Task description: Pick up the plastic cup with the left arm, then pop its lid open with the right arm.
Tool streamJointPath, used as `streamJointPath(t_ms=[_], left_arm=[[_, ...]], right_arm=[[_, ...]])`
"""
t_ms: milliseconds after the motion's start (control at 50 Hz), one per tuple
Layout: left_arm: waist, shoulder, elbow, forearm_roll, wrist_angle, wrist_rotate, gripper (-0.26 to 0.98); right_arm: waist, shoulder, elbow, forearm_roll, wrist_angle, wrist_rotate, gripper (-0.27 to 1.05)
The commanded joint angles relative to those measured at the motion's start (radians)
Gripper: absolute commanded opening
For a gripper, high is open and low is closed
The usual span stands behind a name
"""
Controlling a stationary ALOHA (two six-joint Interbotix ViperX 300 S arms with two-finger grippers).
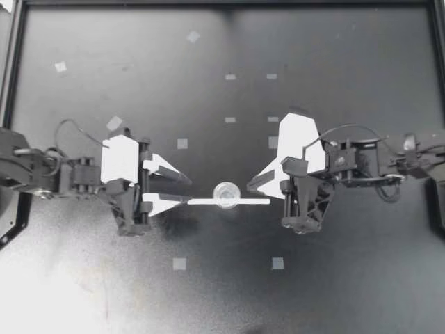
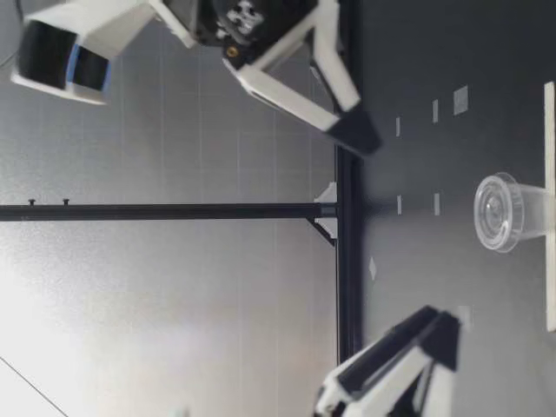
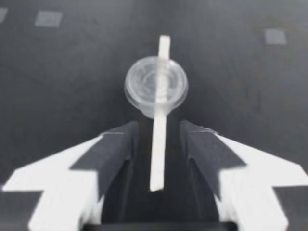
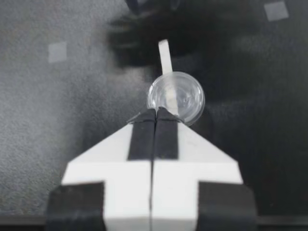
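Black tabletop (image 1: pixel 334 104) fills the top view, and both arms reach in low from its two sides toward the middle, wrists tilted and fingers slanting down. The left gripper (image 1: pixel 188 190) has its fingers apart, with nothing clamped. The right gripper (image 1: pixel 249 186) has its fingers pressed together, and the right wrist view (image 4: pixel 155 113) shows no gap between them and nothing held. Small grey tape squares (image 1: pixel 179 264) dot the surface, a black frame (image 1: pixel 14 69) edges it, and the low view shows a pale grey wall (image 2: pixel 174 287) crossed by a black bar (image 2: pixel 174 210) behind. A clear cup (image 1: pixel 226 195) stands upright between the two grippers, mouth up. A white strip (image 1: pixel 250 202) lies flat under it, its long axis running straight from one arm to the other. In the left wrist view, one end of the strip (image 3: pixel 158 154) lies between the open fingers (image 3: pixel 120 149) without touching them, and the cup (image 3: pixel 156 86) sits just ahead. The other end lies by the right gripper's closed tips. In the low view the strip (image 2: pixel 549 130) runs at the foot of the cup (image 2: pixel 499 213).
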Motion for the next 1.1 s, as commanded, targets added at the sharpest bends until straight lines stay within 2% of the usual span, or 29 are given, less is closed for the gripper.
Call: streamJointPath(t_ms=[0,220,1080], left_arm=[[0.002,0.018,-0.028,-0.003,-0.008,-0.006,0.49],[0.002,0.081,-0.061,-0.003,0.002,-0.046,0.61],[0.002,0.201,-0.149,0.002,-0.008,-0.043,0.62]], right_arm=[[0.005,0.005,-0.018,0.002,-0.020,0.003,-0.10],[0.006,0.038,-0.025,0.000,-0.021,0.015,-0.10],[0.006,0.163,-0.075,0.000,-0.071,0.078,-0.10]])
